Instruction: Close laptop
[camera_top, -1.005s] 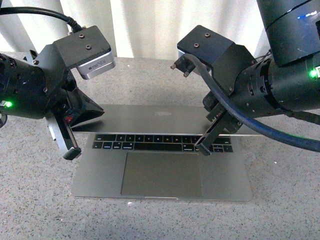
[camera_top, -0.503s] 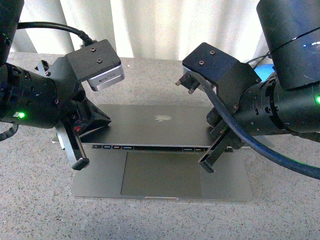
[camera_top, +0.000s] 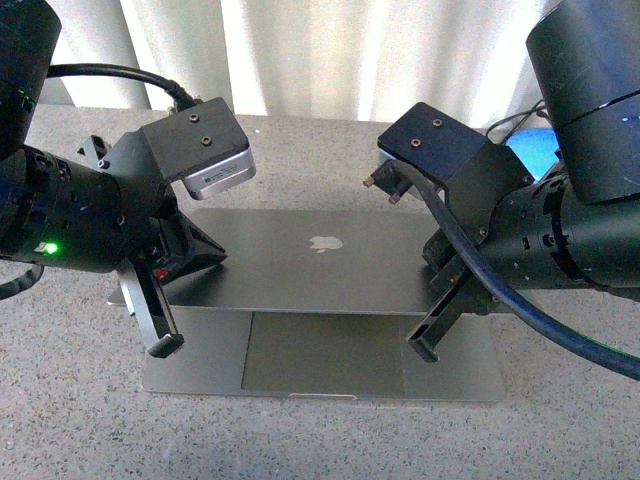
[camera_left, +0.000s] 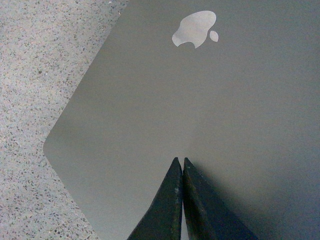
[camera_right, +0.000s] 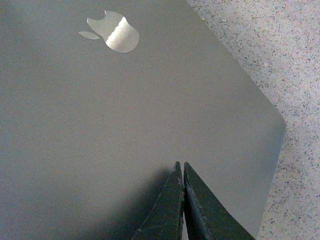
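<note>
- The laptop (camera_top: 300, 275) sits in the middle of the front view on a speckled table (camera_top: 570, 420). Its long side runs left to right across the frame, with the hinge toward the top and the base's front edge toward the bottom.
- The lid (camera_top: 380, 280) is tipped low over the base, apple logo (camera_top: 322, 243) facing up. Its free edge crosses the frame above the trackpad (camera_top: 322, 352), which is uncovered.
- Bare table lies to the left, right and bottom of the laptop. A pale curtain (camera_top: 300, 50) hangs well behind it at the top.
- The left gripper (camera_top: 165, 343) is at the lid's left end. In its wrist view the left gripper (camera_left: 178, 162) has its fingers pressed together, gripping nothing, over the lid near a rounded corner.
- The right gripper (camera_top: 425, 347) is at the lid's right end. The right gripper (camera_right: 180, 167) is likewise pinched closed and empty, over the lid.
</note>
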